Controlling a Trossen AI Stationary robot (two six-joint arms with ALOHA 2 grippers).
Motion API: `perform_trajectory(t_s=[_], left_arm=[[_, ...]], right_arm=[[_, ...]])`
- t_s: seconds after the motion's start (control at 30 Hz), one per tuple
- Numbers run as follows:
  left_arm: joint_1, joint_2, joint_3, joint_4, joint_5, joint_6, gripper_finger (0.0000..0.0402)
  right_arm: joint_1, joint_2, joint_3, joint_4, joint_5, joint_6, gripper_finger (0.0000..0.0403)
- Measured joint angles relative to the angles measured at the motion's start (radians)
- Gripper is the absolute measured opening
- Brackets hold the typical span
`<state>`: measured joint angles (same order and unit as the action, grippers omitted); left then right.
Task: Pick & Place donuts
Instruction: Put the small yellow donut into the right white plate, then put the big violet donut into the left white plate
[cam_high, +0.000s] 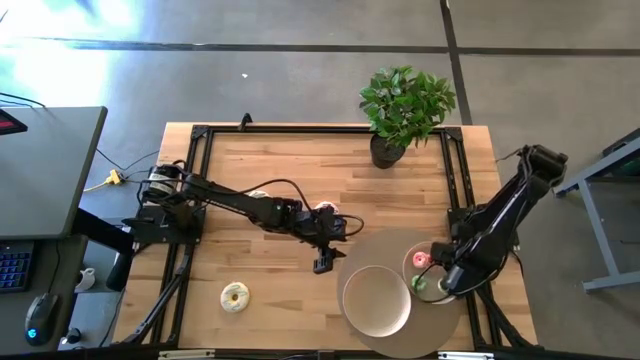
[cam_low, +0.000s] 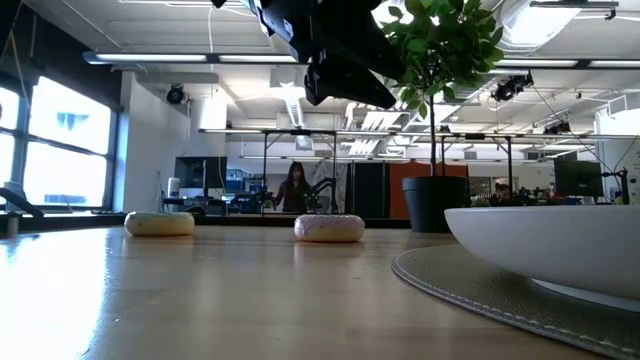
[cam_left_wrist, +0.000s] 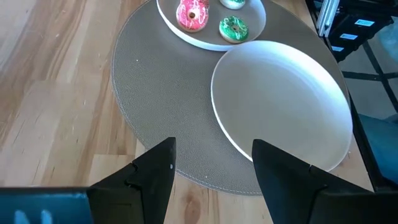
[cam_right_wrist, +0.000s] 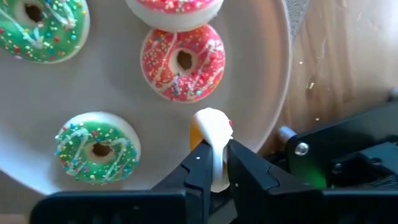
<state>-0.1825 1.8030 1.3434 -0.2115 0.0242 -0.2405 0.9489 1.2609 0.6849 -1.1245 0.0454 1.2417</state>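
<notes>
Right fingers (cam_right_wrist: 213, 163) clamped on white donut (cam_right_wrist: 211, 134), left fingers (cam_left_wrist: 211, 171) apart, two green donuts (cam_right_wrist: 97, 155).

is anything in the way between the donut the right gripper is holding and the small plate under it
Nothing visible blocks it. The right gripper holds a white-iced donut on edge directly above the small plate. A red donut and a green donut lie close on either side, but bare plate shows between them.

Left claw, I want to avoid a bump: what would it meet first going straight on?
Judging by its wrist view, the open left claw points down at the round grey mat, with the empty white plate just beyond; depth is unclear.
</notes>
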Motion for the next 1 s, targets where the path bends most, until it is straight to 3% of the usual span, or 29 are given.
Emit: perform_trajectory(t_s=[0.4, 0.6, 0.9, 1.0], left_arm=[[0.0, 0.0, 0.0, 0.0, 0.003, 0.0, 0.0211], [0.0, 0.0, 0.0, 0.0, 0.014, 0.0, 0.0211], [0.0, -0.003, 0.0, -0.007, 0.013, 0.008, 0.0211], [0.002, -0.046, 0.0, -0.095, 0.009, -0.008, 0.0211]], right_arm=[[0.0, 0.056, 0.0, 0.201, -0.003, 0.018, 0.0141], [0.0, 0.053, 0.0, 0.267, -0.093, 0.05, 0.0177], [-0.005, 0.053, 0.0, 0.322, -0.068, 0.06, 0.0189], [-0.029, 0.053, 0.002, 0.35, -0.089, 0.06, 0.0183]])
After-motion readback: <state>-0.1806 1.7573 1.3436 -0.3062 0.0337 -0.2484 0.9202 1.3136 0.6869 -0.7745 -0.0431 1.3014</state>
